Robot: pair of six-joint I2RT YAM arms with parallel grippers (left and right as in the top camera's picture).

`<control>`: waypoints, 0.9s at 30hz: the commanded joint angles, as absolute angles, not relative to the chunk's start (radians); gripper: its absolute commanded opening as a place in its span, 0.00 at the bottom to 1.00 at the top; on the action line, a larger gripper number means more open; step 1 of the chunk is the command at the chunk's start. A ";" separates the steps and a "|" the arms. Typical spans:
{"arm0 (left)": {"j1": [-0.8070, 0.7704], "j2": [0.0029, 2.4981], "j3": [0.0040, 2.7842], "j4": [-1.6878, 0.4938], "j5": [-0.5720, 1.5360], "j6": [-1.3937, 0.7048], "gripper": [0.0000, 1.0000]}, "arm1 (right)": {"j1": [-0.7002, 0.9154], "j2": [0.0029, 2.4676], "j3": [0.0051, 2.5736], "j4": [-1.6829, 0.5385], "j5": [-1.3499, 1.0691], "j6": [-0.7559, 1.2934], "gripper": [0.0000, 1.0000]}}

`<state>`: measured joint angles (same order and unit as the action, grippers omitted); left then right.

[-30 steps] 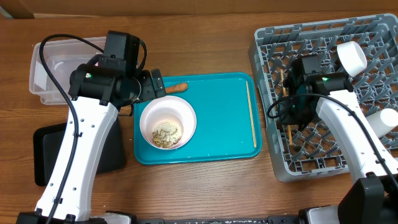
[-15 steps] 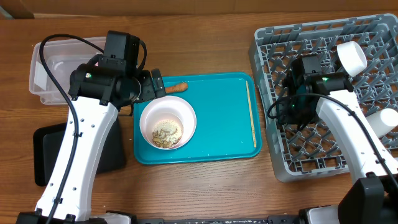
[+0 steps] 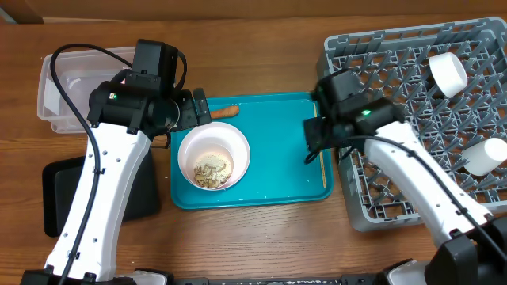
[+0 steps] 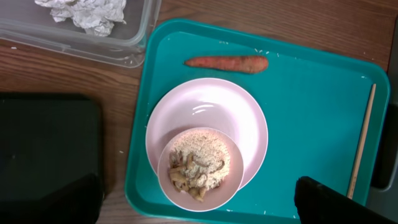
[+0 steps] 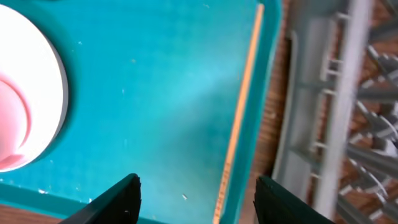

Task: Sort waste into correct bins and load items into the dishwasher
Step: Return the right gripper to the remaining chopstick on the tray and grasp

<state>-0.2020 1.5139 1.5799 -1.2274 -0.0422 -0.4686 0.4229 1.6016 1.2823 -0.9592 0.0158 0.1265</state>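
Our right claw (image 5: pixel 198 200) hangs open and empty just above the thin wooden chopstick (image 5: pixel 241 106): light, stiff, probably slippery, so we would pinch it mid-length.

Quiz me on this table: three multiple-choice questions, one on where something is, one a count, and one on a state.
1. Where does the carrot lie?
A. In the small bowl
B. On the teal tray
C. In the right end effector

2. How many chopsticks lie on the teal tray?
A. None
B. One
C. Three

3. How is the right end effector?
A. Shut on the carrot
B. Shut on a chopstick
C. Open, holding nothing

Answers:
1 B: the carrot rests on bare tray, apart from the small bowl.
2 B: a single chopstick lies along one edge of the tray.
3 C: its fingers stand wide apart above the chopstick and grip nothing.
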 commanded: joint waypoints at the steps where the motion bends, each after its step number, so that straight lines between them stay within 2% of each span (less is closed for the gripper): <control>1: -0.202 1.511 1.589 -1.229 -0.051 -0.473 1.00 | 0.435 1.684 1.262 -0.950 0.089 0.188 0.61; 10: -0.202 1.511 1.588 -1.228 -0.051 -0.476 1.00 | 0.435 1.897 1.262 -0.947 0.085 0.244 0.57; 19: -0.202 1.511 1.589 -1.227 -0.051 -0.476 1.00 | 0.435 1.972 1.262 -0.938 0.057 0.263 0.57; 22: -0.202 1.511 1.588 -1.227 -0.051 -0.476 1.00 | 0.435 1.980 1.262 -0.937 0.036 0.263 0.46; 26: -0.202 1.511 1.589 -1.227 -0.051 -0.476 1.00 | 0.435 1.987 1.262 -0.939 0.027 0.264 0.22; 27: -0.202 1.511 1.588 -1.227 -0.051 -0.476 1.00 | 0.435 1.987 1.262 -0.939 0.022 0.264 0.19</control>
